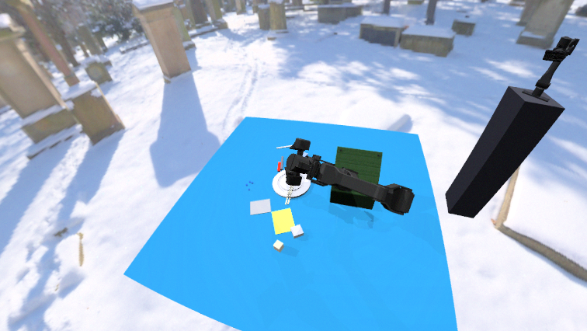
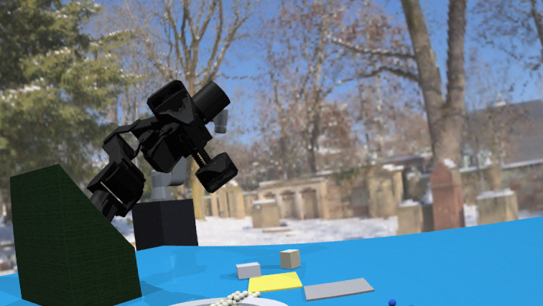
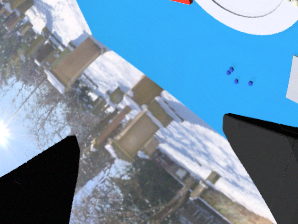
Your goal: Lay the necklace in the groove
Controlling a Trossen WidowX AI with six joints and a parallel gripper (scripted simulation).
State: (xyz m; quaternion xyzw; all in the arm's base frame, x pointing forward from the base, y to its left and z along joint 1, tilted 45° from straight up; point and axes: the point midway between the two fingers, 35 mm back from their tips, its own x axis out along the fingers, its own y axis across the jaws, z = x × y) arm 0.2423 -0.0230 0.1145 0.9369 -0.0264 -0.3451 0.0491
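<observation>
The round white bead board [image 1: 277,186] [image 2: 271,302] [image 3: 260,26] lies on the blue surface, partly cut off in the exterior view and the wrist view. The pearl necklace [image 1: 290,192] [image 2: 236,296] shows as two strands close together, running across the board's near rim and past its edge in the top view. Its far part is hidden by the arm, so how much lies in the groove cannot be told. My gripper [image 3: 152,133] is open, with nothing between its fingers in the wrist view. It is raised above the surface and covers part of the board in the top view.
A yellow sheet [image 1: 283,221] [image 2: 275,282], a grey plate [image 1: 260,207] [image 2: 337,289], a white block [image 1: 296,231] [image 2: 248,271] and a beige cube [image 1: 278,245] [image 2: 289,258] lie near the board. Several blue beads [image 3: 236,81] lie beside it. A dark green block [image 1: 361,164] [image 2: 42,235] stands by the arm.
</observation>
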